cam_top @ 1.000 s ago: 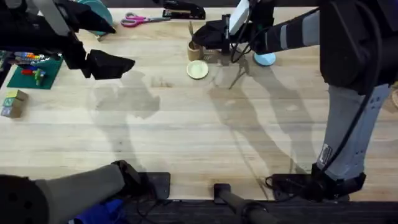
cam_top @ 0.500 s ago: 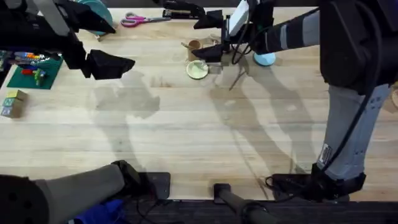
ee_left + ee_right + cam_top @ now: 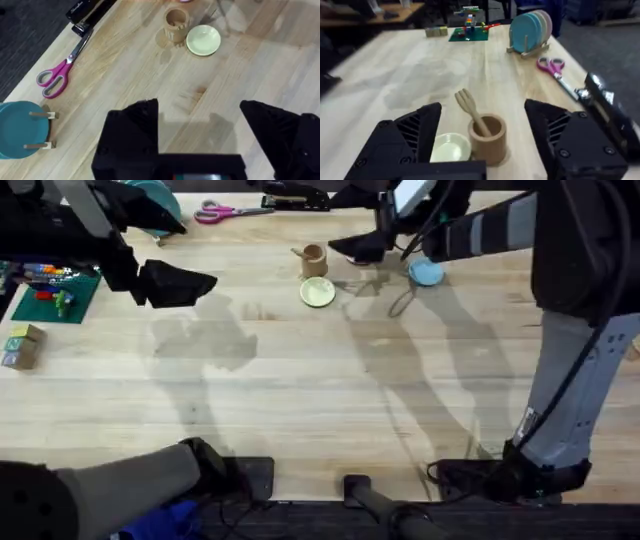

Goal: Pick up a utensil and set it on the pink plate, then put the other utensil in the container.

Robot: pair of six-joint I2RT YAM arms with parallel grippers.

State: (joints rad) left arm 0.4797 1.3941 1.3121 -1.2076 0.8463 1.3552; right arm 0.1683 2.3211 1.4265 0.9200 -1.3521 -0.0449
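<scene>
One wooden fork (image 3: 470, 111) stood tines-up in the brown container (image 3: 487, 138) near the tabletop's far edge, just beside the pale yellow-green plate (image 3: 318, 292). Right gripper (image 3: 481, 137) hung above the container, jaws apart and empty. Left gripper (image 3: 200, 135) hovered over bare tabletop toward the far left corner, jaws apart, near the pink scissors (image 3: 60, 75).
</scene>
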